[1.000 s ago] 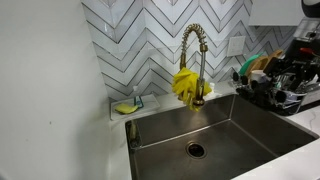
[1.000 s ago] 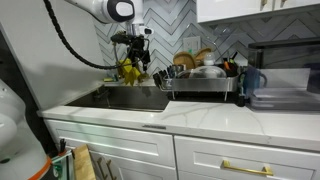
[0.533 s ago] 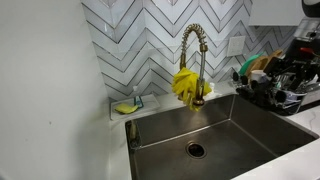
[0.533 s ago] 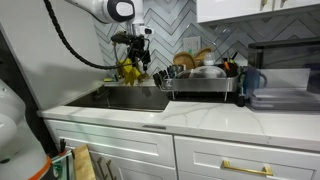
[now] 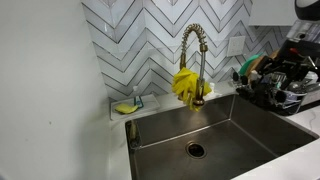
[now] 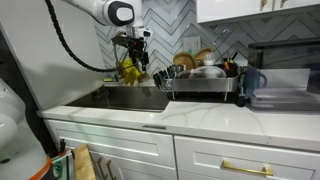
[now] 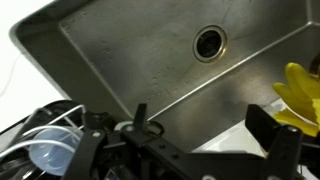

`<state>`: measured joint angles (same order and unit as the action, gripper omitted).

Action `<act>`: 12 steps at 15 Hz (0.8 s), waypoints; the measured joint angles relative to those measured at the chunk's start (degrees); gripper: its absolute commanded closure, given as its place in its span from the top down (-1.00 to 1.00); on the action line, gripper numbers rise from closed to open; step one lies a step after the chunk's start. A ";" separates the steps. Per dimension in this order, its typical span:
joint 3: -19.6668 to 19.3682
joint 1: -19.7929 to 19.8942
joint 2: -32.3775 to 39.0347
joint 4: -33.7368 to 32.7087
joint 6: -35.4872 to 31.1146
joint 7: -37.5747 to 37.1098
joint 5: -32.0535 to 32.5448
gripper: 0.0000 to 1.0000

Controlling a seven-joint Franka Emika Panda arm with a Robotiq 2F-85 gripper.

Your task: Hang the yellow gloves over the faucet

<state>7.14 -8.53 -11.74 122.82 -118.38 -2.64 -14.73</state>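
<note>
The arm [image 6: 92,8] reaches in from high up and bends sharply at the wrist, so the gripper [image 6: 134,50] points down over the sink [image 5: 250,130], near the counter's back edge. In the wrist view its fingers [image 7: 272,140] stand wide apart with nothing between them. The yellow gloves [image 5: 186,86] hang bunched on the faucet [image 5: 194,40] at the back edge, clear of the gripper. A dish rack [image 6: 200,88] sits beside the sink.

Gloves [image 5: 186,86] hang on the faucet [image 5: 194,45] behind the sink [image 5: 240,125]. There's a sponge [image 5: 126,107] on the ledge to its left, and a dish rack [image 6: 200,88] on the counter beside the sink.
</note>
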 measured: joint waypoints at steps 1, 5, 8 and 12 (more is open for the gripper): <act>0.62 -0.47 0.97 -0.02 -1.47 -1.29 -2.52 1.00; 2.82 -2.61 5.86 -1.35 -4.73 -4.07 -11.29 1.00; 4.21 -3.43 9.53 -3.00 -9.12 -5.73 -15.24 1.00; 4.88 -3.79 13.02 -5.18 -15.94 -6.50 -19.98 1.00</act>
<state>12.02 -12.31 1.27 117.64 -134.32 -9.14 -34.71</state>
